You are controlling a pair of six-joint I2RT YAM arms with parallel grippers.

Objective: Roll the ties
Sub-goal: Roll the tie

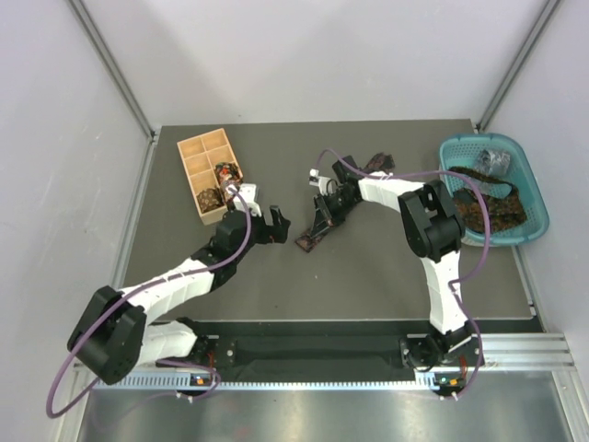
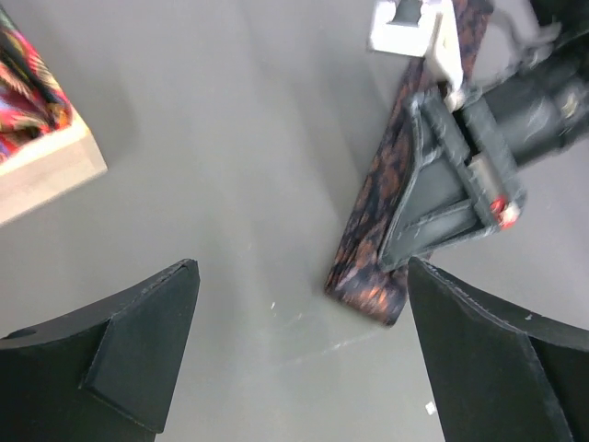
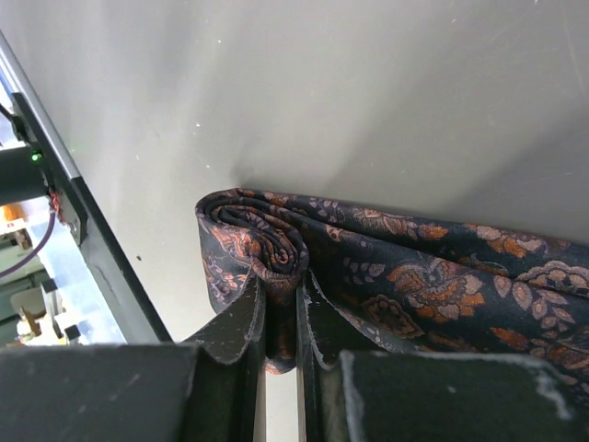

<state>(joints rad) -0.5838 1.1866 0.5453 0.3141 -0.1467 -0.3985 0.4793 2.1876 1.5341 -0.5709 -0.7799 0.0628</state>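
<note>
The dark grey table lies under both arms. Far out to the right gripper's right stands the teal basket, with loose ties lying in it. Just behind the left gripper sits the wooden box, which has coiled ties in its near compartments. The paisley tie lies flat on the table and trails away behind the right gripper. Its rolled end is pinched between that gripper's nearly closed fingers. The left gripper stands spread wide and holds nothing. It sits close beside the tie's rolled end, which lies just ahead and to the right of its fingers.
</note>
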